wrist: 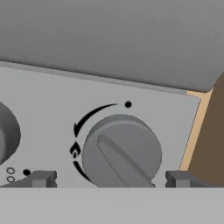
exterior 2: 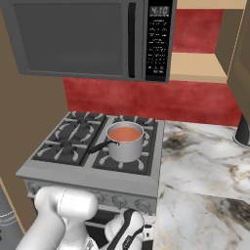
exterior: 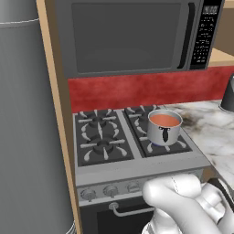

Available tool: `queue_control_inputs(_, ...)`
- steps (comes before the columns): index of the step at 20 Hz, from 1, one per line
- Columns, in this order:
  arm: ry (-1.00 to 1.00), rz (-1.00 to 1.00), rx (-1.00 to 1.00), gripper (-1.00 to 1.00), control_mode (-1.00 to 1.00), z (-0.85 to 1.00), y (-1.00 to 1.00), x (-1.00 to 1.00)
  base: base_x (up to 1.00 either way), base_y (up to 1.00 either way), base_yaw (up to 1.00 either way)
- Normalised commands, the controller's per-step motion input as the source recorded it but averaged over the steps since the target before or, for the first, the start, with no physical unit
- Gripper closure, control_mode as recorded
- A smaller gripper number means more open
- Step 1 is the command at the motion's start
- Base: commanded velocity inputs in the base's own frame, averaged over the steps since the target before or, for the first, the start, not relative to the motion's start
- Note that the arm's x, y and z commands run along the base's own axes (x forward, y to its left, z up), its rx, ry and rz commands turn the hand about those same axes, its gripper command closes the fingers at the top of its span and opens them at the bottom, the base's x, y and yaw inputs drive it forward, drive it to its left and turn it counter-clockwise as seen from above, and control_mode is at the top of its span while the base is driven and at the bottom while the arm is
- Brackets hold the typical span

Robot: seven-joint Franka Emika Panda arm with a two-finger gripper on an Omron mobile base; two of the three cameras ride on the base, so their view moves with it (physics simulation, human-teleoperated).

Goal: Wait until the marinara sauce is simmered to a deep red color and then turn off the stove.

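- The marinara sauce (exterior: 164,120) shows right of centre in the left base view, an orange-red round inside a small steel saucepan (exterior: 164,135); the pan sits on the front right burner of the stove (exterior: 103,145), over a faint blue glow at its base
- In the hand view the gripper (wrist: 110,178) sits at the bottom, its fingertips (wrist: 41,178) spread wide apart, one on each side of a round grey knob (wrist: 121,152); neither tip touches it
- The knob's ridge runs diagonally from upper left to lower right; a flame mark and curved arrow lie at its left
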Motion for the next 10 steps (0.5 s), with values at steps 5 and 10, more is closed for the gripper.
queue_control_inputs(5,0.0,0.0,0.01,-1.0,-1.0,-0.05,-0.07,0.03,0.0,0.0,0.0)
queue_control_inputs(10,0.0,0.0,0.03,-1.0,-1.0,0.0,-0.07,0.09,0.0,0.0,0.0)
